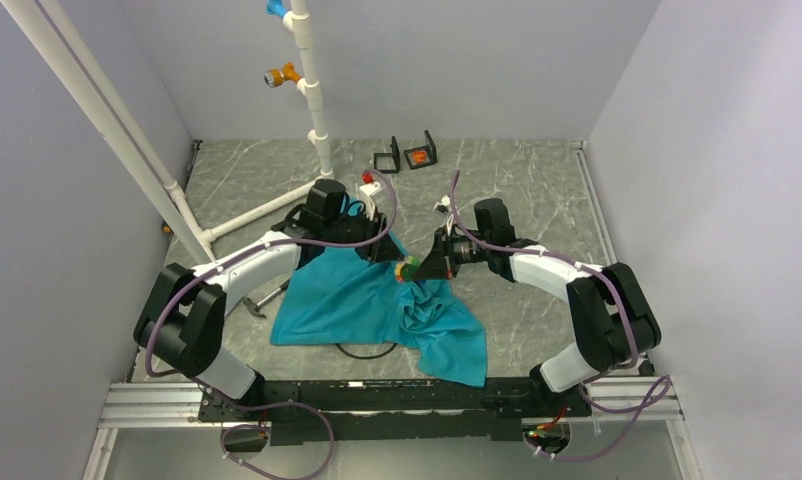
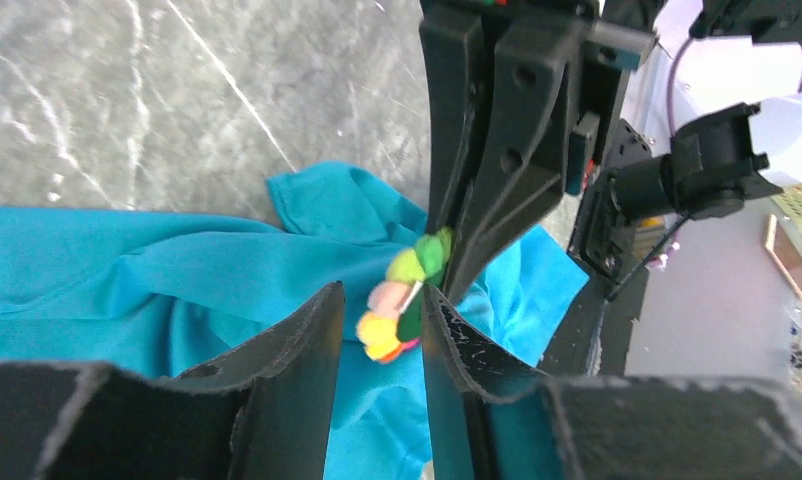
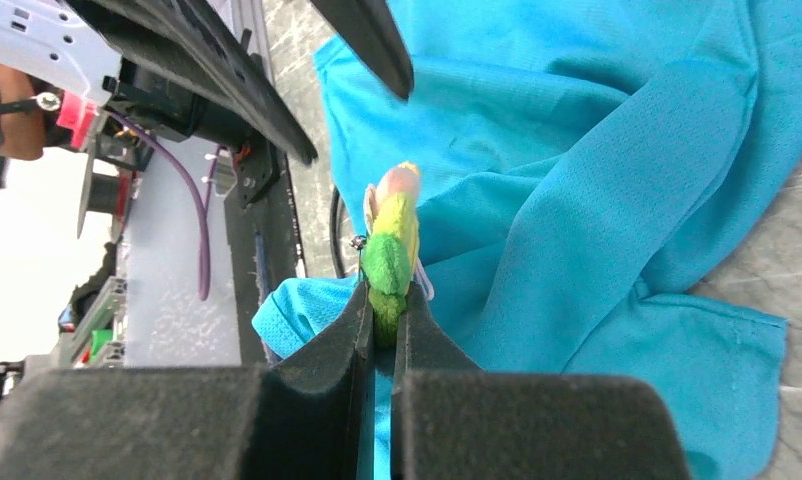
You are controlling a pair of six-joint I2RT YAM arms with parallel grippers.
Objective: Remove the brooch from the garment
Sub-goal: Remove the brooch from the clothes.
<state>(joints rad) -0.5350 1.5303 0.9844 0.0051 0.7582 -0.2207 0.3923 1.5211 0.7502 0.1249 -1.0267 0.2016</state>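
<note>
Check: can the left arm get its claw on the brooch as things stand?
Probably yes. The left claw is open, and the brooch sits right at the gap between its fingers. The right claw pinches only the green end, leaving the yellow and pink end free.

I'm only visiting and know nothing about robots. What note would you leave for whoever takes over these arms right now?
Right gripper: shut on the green end of the brooch, holding it above the garment.
Left gripper: open, fingertips just short of the brooch, not clamping.
Done: brooch gripped.
Unclear: whether its pin is free of the cloth.
Left: pull the brooch clear, set it down away from the garment.
</note>
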